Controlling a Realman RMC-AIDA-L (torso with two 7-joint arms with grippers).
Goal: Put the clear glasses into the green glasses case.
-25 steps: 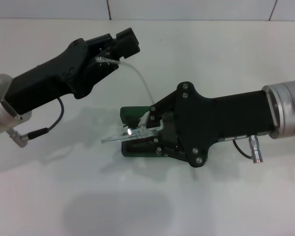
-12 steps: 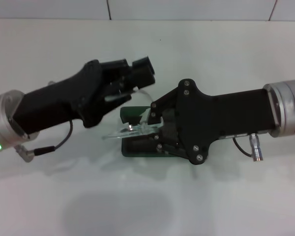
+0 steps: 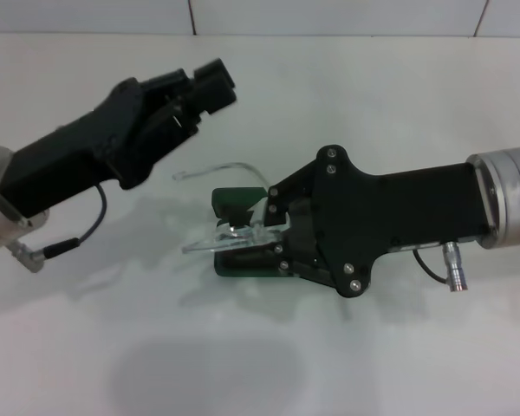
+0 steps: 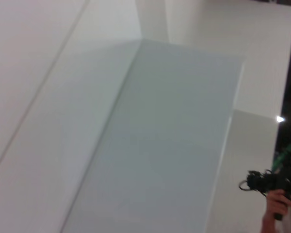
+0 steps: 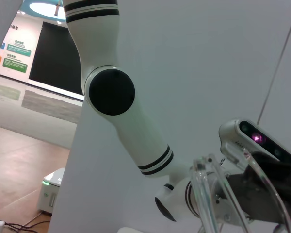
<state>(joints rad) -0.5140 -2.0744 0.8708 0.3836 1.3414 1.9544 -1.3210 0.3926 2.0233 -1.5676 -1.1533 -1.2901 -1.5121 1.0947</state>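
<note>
The right gripper reaches in from the right edge of the white tabletop to a spot near its middle, its black body hanging over the green glasses case. Its jaws are closed on the clear glasses, pinching the frame near the bridge so that the front of the glasses juts out toward the left edge, tilted and raised above the case. One thin temple arm curves up and away from the frame toward the far edge and ends free in the air, touching nothing. The case lies on the tabletop just under the gripper; only its dark green far-left corner and a strip of its near rim show past the black fingers, and whether the lid stands open cannot be told. The left gripper is lifted well above the tabletop nearer the far left corner, apart from the glasses and the case, its tip pointing toward the far edge; its jaws stand narrowly open. In the right wrist view the clear frame shows close up against a white robot arm and a grey wall. The left wrist view shows only pale wall panels and a person's hand holding a camera.
</note>
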